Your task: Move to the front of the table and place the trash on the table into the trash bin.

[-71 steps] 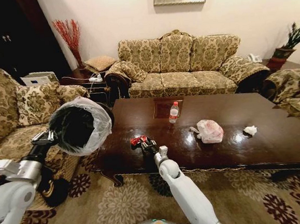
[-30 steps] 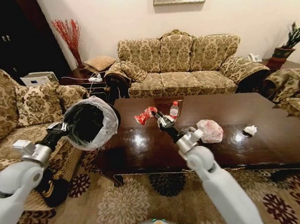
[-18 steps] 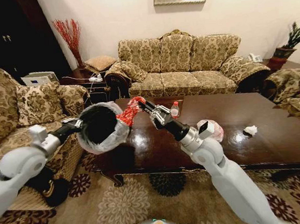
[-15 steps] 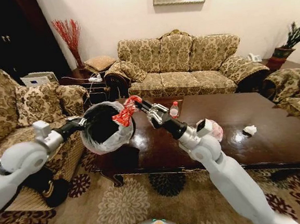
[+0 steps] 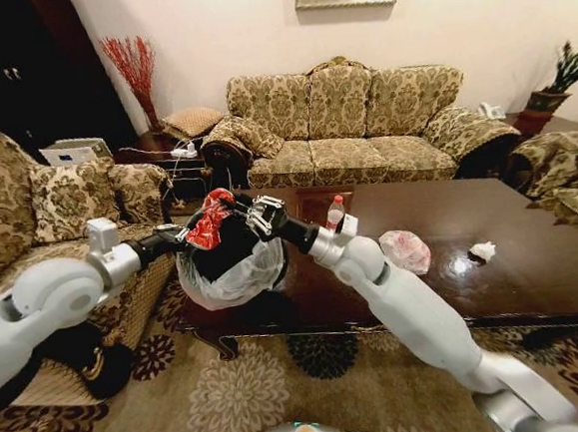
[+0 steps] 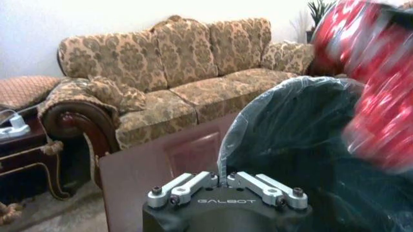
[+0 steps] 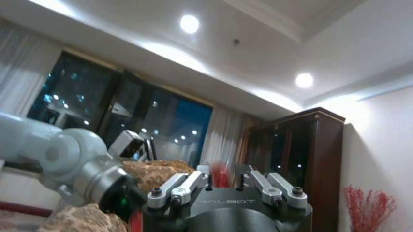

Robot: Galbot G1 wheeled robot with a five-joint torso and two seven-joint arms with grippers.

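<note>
Wrapper (image 5: pixel 208 225), red and black, hangs over the open mouth of the bin (image 5: pixel 234 260), at about 10 o'clock on its rim, clenched by the right gripper (image 5: pixel 231 213). It has not dropped yet, so by my reading the first piece of trash is on the point of going in and none is binned so far. In the left wrist view the wrapper (image 6: pixel 377 92) is a red blur just above the black liner-lined bin (image 6: pixel 290 145). Its long axis looks to run roughly from 1 to 7 o'clock in the head view, the lower end pointing down into the bin; the crumpled shape makes this a loose call.

The left gripper (image 5: pixel 166 237) grasps the bin at its 9 o'clock rim, holding it in the air with the mouth tilted toward the right arm, beside the tabletop's (image 5: pixel 533 267) near-left corner.

Three pieces remain on the tabletop: the bottle (image 5: pixel 336 212) standing upright at about 2 o'clock from the bin, the bag (image 5: pixel 406 250) at 3 o'clock, and the paper ball (image 5: pixel 483 251) farther out the same way.
</note>
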